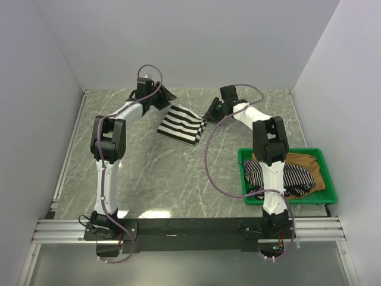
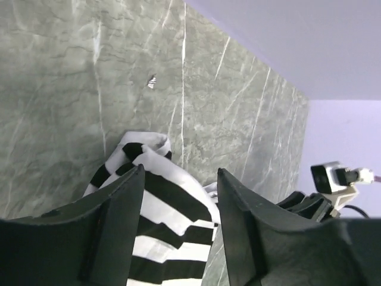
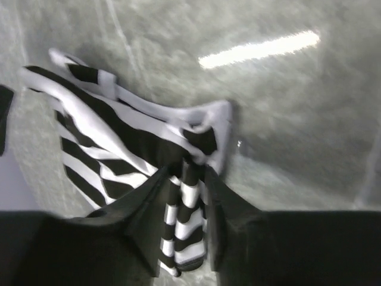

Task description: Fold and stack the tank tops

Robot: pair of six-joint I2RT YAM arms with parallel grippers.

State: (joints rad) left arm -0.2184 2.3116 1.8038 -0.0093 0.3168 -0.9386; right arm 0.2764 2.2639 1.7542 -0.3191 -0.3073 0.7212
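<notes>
Far across the grey marbled tabletop from the green plastic tray, the wide black-and-white striped cloth tank top lies mostly flat, rumpled along two edges. Left gripper, on the side away from the tray: jaws wide, held above one corner. Right gripper, tray side: jaws parted with a fold in the gap. Pinched or loose, I cannot tell. Risk: a snagged fold drags the top askew. Inside the tray sit the thin-pinstriped top and the plain tan-brown top, with the right arm crossing above them.

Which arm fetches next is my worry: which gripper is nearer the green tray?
Right. The right gripper is at the striped top's right edge, up-left of the tray; the left gripper is farther left.
</notes>
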